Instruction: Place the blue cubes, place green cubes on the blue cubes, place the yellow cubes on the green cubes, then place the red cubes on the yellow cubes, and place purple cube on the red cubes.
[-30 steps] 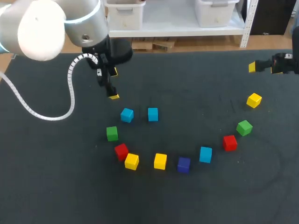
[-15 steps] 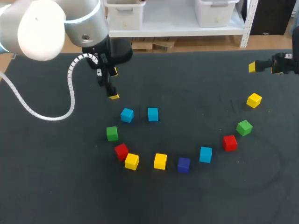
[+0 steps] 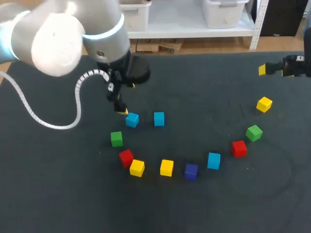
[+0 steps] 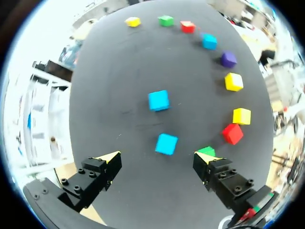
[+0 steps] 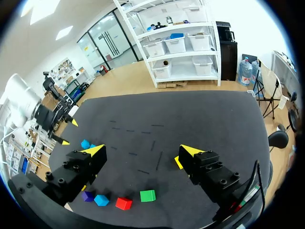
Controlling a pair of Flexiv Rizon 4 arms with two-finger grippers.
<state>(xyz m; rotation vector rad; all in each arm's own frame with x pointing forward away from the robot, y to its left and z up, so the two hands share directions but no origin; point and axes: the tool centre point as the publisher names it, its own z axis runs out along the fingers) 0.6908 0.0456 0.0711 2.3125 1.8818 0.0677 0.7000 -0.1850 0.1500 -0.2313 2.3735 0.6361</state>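
Eleven cubes lying loose, no stack begun

Nothing is resting on anything yet. Every cube is sitting singly on the dark, matte counter, scattered in a loose arc. The left gripper is hovering with its fingers spread and empty, and the nearest blue cube is lying ahead between them, untouched. The right gripper is hanging released near the counter's far right edge. To my eye the blue layer is only starting. A second blue cube is lying just beyond the first, and a third blue cube is sitting beside the purple cube. Green cubes, yellow cubes and red cubes are waiting.
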